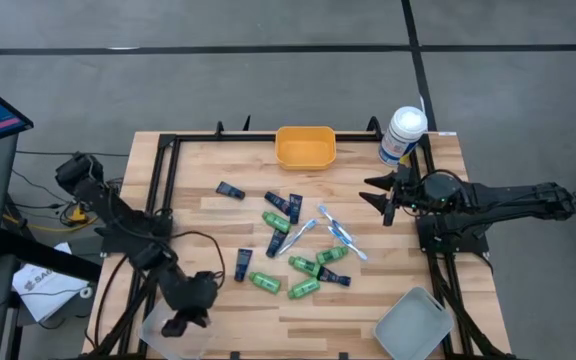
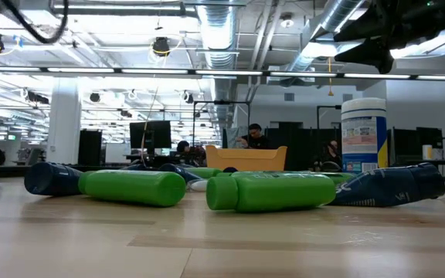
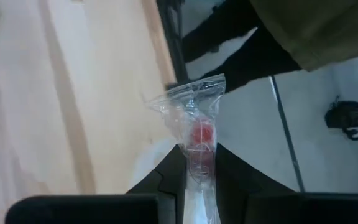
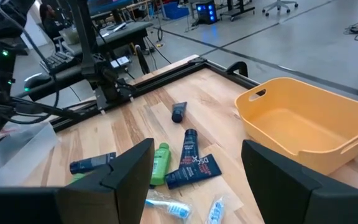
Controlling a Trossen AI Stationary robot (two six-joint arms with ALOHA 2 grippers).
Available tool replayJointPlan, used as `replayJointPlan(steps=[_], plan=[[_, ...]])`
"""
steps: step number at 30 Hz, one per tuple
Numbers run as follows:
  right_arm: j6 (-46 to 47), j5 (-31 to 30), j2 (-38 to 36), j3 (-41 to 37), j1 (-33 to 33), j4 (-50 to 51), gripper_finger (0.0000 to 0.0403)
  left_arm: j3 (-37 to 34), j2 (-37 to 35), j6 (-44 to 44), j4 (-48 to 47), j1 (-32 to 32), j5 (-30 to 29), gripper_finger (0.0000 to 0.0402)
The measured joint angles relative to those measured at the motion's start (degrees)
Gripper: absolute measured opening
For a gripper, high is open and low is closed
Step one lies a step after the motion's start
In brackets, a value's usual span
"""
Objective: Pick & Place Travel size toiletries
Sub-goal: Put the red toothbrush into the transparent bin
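Note:
Several green bottles (image 1: 265, 282), navy flat tubes (image 1: 244, 264) and three white-and-blue toothbrushes (image 1: 298, 236) lie flat and scattered on the middle of the wooden table. In the low view, green bottles (image 2: 134, 188) and a navy tube (image 2: 392, 185) lie on their sides. My left gripper (image 1: 180, 322) is at the table's near left corner, shut on a clear plastic bag (image 1: 156, 322). My right gripper (image 1: 383, 197) hovers open over the table's right part, pointing toward the pile. In its wrist view (image 4: 197, 168) it looks down on a green bottle (image 4: 160, 163) and navy tubes (image 4: 194, 171). My left gripper (image 3: 201, 180) pinches the clear plastic bag between its two fingers at a crumpled, gathered part (image 3: 199, 155). A small red piece (image 3: 201, 132) shows inside the film just beyond the fingertips. The bag's free edge (image 3: 191, 96) sticks out past the fingers, crinkled and slack.
A yellow bin (image 1: 305, 146) sits at the far edge and a white canister with a blue label (image 1: 401, 135) at the far right corner. A grey tray (image 1: 413, 325) lies at the near right corner. Black frame rails (image 1: 158, 190) border the table's sides.

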State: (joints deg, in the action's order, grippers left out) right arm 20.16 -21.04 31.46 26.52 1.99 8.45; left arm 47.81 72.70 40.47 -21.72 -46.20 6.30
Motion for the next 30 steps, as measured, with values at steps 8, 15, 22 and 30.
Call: replayJointPlan(steps=[8, 15, 22, 30], plan=[[-0.06, -0.01, 2.71, 0.0, 0.01, 0.24, 0.0235, 0.07, 0.22, 4.41, -0.45, -3.62, -0.23, 0.0049], [0.0, -0.02, 5.62, 0.0, 0.01, -0.35, 0.0235, 0.07, 0.87, 4.73, -2.05, -4.63, -0.32, 0.0049], [0.0, -0.01, 6.43, 0.0, -0.01, -1.21, 0.0235, 0.07, 4.04, 6.93, -1.91, -4.63, -0.27, 0.0049], [-0.02, -0.01, 6.41, 0.0, 0.0, -1.2, 0.0235, 0.04, 7.63, 11.58, -2.29, -4.61, 1.96, 0.005]])
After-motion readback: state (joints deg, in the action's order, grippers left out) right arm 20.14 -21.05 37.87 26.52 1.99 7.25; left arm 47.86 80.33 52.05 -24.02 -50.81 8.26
